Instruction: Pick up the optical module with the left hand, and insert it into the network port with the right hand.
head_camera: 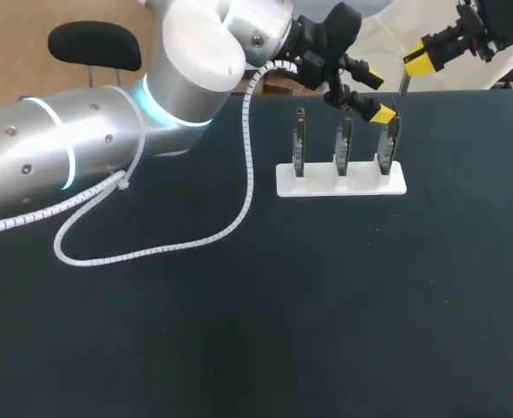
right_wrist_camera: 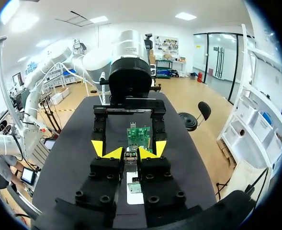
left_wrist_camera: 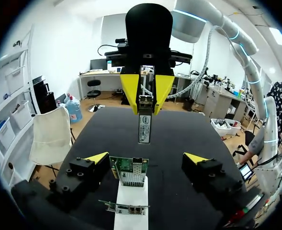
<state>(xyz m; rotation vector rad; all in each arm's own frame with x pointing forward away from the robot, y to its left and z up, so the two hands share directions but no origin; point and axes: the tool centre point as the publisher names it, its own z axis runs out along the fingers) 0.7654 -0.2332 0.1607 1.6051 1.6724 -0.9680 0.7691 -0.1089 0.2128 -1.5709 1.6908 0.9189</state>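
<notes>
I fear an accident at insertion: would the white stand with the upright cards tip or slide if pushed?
The white stand looks thin and narrow under three tall cards, so a sideways push may well tip it. It seems light and merely resting on the table, so it could slide.

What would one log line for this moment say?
left gripper: open, straddling network card on white stand | right gripper: shut on optical module | module apart from card, not inserted

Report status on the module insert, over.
Left gripper open, straddling network card. Right gripper shut on optical module, short of the card, not inserted. Nothing between them.
</notes>
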